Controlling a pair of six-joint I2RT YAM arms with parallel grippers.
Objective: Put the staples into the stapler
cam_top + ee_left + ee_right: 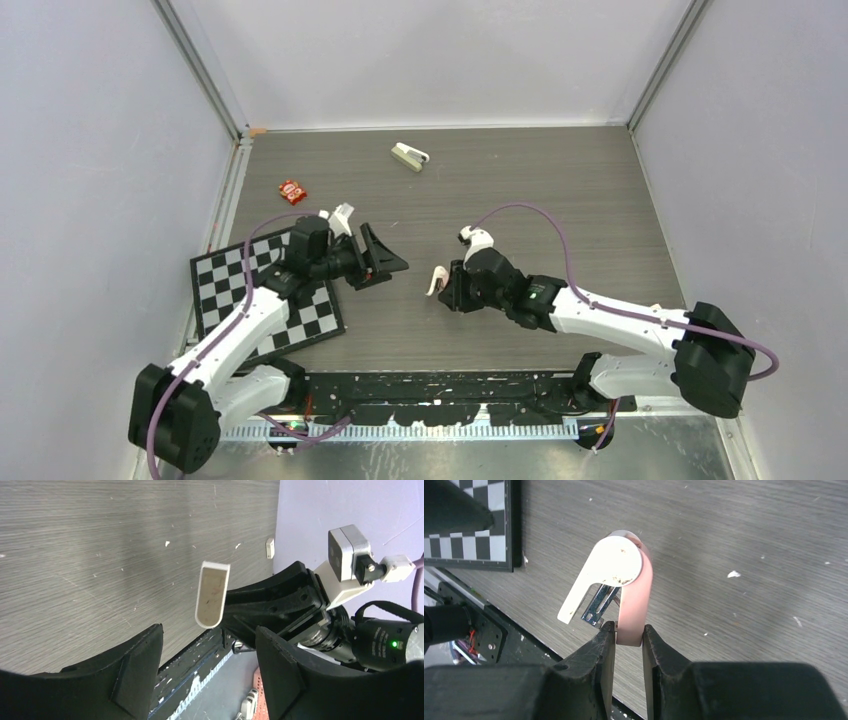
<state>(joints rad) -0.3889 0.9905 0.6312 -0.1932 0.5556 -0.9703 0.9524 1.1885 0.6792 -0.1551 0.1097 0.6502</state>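
Pale stapler (410, 156) lies at 12 o'clock on table (560, 200), by far edge, well apart from both arms. R gripper (629, 632), near centre, is clamped on pink-based hinged object (634, 600), cream top swung open. L gripper (385, 262), at its 9 o'clock, is spread wide w/ nothing btwn fingers.

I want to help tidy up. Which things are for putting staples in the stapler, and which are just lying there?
For the job: the pink-and-white stapler, flipped open in the right gripper; the left gripper, open and empty. No staples show.

Just lying about: the checkerboard, the small red item, and the pale green stapler-like thing at the back, untouched.
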